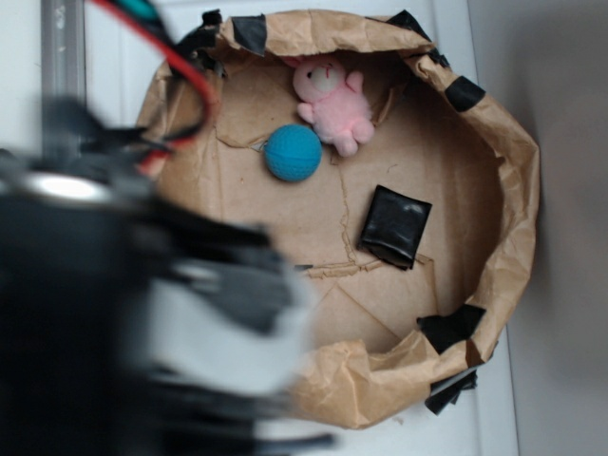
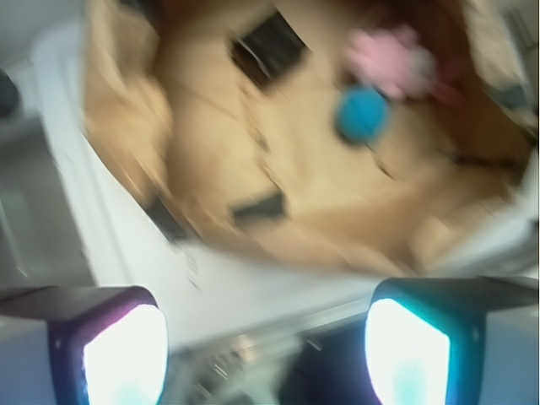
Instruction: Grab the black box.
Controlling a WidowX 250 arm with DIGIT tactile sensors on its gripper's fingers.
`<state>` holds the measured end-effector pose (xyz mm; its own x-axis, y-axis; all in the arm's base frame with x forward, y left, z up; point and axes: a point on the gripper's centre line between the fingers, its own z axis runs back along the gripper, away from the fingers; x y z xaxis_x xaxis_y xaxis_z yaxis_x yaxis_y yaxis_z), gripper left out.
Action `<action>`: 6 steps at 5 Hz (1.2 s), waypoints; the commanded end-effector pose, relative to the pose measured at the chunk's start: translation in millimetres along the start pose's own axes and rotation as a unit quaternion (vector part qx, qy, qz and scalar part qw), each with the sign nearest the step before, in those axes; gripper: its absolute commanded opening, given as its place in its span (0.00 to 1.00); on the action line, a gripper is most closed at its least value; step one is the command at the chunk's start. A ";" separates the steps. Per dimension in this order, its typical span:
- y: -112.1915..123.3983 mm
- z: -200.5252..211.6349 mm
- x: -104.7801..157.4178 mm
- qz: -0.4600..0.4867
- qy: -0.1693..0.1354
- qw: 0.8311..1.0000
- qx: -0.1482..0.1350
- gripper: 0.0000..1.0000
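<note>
The black box [image 1: 396,225] is small, shiny and wrinkled. It lies on the floor of the brown paper bin [image 1: 518,190], right of centre. In the blurred wrist view it [image 2: 268,46] shows near the top, far ahead. My gripper [image 2: 266,350] is open and empty, with two bright pads [image 2: 126,354] wide apart, above the white surface outside the bin's edge. In the exterior view the arm [image 1: 123,313] is a large dark blur at the lower left; its fingers do not show there.
A blue ball [image 1: 293,153] and a pink plush bunny [image 1: 332,103] lie in the bin's far part, left of the box. Flat black tape patches [image 1: 451,328] sit on the bin's rim. Red and black cables [image 1: 171,66] hang at the upper left.
</note>
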<state>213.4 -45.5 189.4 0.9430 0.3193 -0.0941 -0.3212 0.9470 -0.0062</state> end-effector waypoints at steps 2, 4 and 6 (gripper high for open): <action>36.9 -55.2 58.9 0.279 -0.093 0.953 -0.074 1.00; 42.7 -85.4 77.2 0.322 -0.059 0.936 -0.128 1.00; 21.7 -103.4 105.2 0.345 -0.084 0.930 -0.091 1.00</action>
<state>288.9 -1.5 62.6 0.5151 0.8570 -0.0120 -0.8515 0.5101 -0.1218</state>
